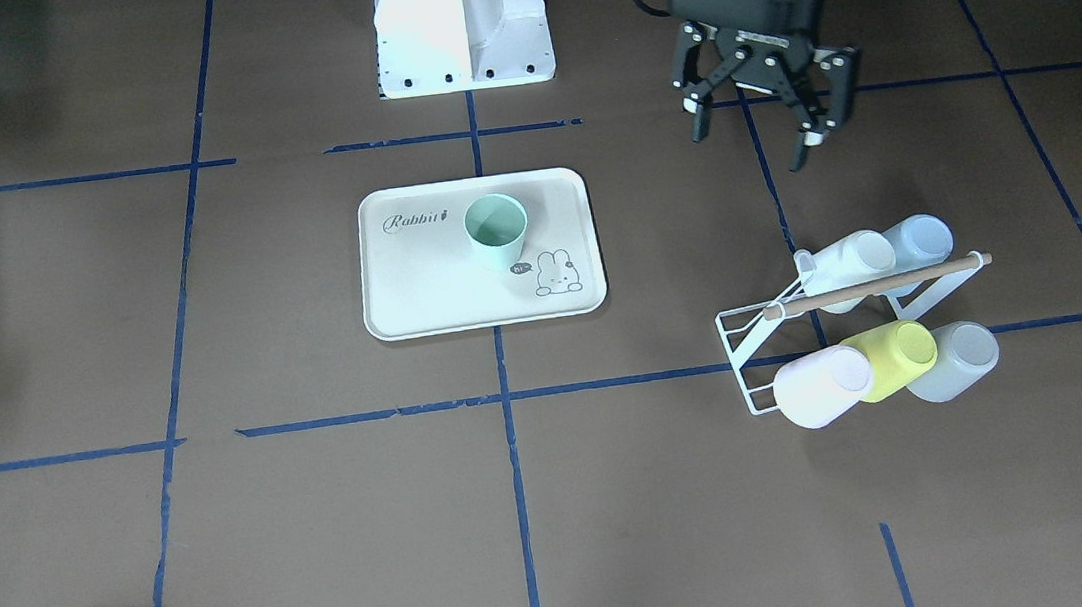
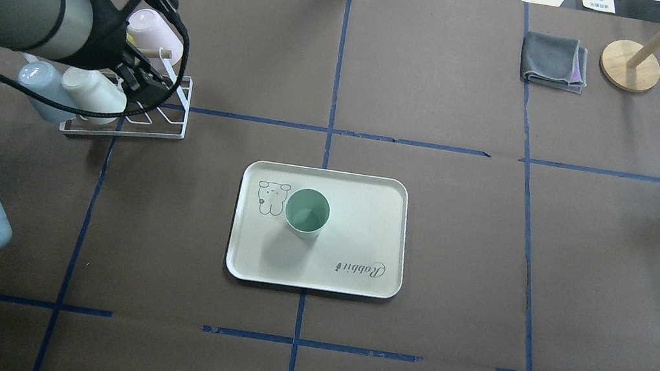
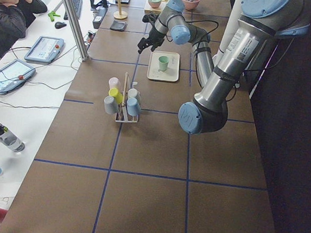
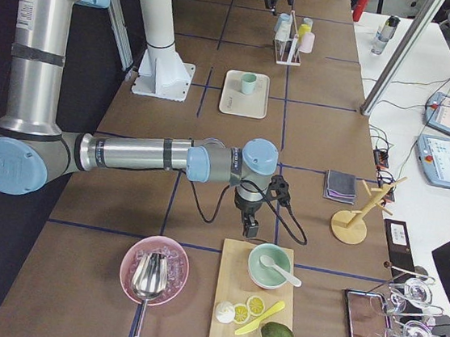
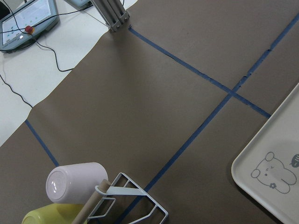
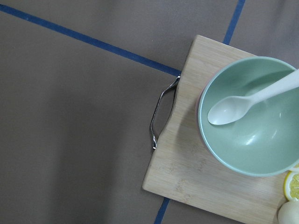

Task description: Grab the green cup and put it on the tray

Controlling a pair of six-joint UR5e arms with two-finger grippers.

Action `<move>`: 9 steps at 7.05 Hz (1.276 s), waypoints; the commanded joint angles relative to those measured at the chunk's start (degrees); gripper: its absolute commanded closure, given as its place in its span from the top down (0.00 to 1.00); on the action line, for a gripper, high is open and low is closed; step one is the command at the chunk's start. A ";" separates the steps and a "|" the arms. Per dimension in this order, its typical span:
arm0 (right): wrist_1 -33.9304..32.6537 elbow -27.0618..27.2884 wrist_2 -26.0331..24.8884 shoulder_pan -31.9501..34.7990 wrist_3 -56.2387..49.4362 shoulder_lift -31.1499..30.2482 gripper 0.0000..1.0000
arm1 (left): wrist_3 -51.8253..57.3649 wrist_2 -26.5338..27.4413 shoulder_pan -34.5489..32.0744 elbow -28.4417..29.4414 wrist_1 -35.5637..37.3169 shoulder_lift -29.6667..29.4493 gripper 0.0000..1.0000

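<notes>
A: Where was the green cup [image 1: 496, 231] at that point?

B: Upright on the tray [image 1: 420, 301], mouth up, roughly mid-tray, just beside the rabbit drawing. Nothing touched it.

A: And the left gripper [image 1: 755, 135]?

B: Its jaws stood wide apart and empty. It hung above the desk well off to the side of the tray, between the robot's base and the cup rack [image 1: 742, 348].

A: So what was the step, in your view?

B: I judged the placing done, and the remaining job was to park the arm cleanly. The thing to mind was the rack: its wooden rod [image 1: 876, 285] and the pastel cups on it lay near the fingers. Any move should have kept height and gone away from both rack and tray, not low across them. A low pass over the tray could have tipped a light, empty cup.

A: The right gripper [image 4: 249, 230]?

B: It showed only in the side view, far from the tray, at the edge of the cutting board [image 4: 231, 291] near the bowl [image 4: 269, 267]. Its jaws were apart. It had no part in this step and was best left where it was.
</notes>
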 commanded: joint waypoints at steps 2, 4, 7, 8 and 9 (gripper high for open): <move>0.00 -0.01 0.00 0.00 0.06 0.02 0.99 | 0.56 -17.30 -19.72 7.29 0.07 6.22 1.00; 0.09 0.16 0.00 0.00 0.06 -0.06 0.99 | 0.57 -27.85 -30.99 14.05 0.07 10.61 1.00; 1.14 -0.01 0.00 0.00 0.06 -0.41 0.99 | 0.66 -28.86 -34.56 18.38 0.07 19.49 1.00; 1.14 0.07 0.00 0.00 -0.03 -0.42 0.99 | 3.36 -28.86 -34.65 21.35 -0.19 21.25 1.00; 1.14 0.07 0.00 0.00 0.06 -0.42 0.99 | 11.04 -28.77 -34.74 23.99 0.85 21.53 1.00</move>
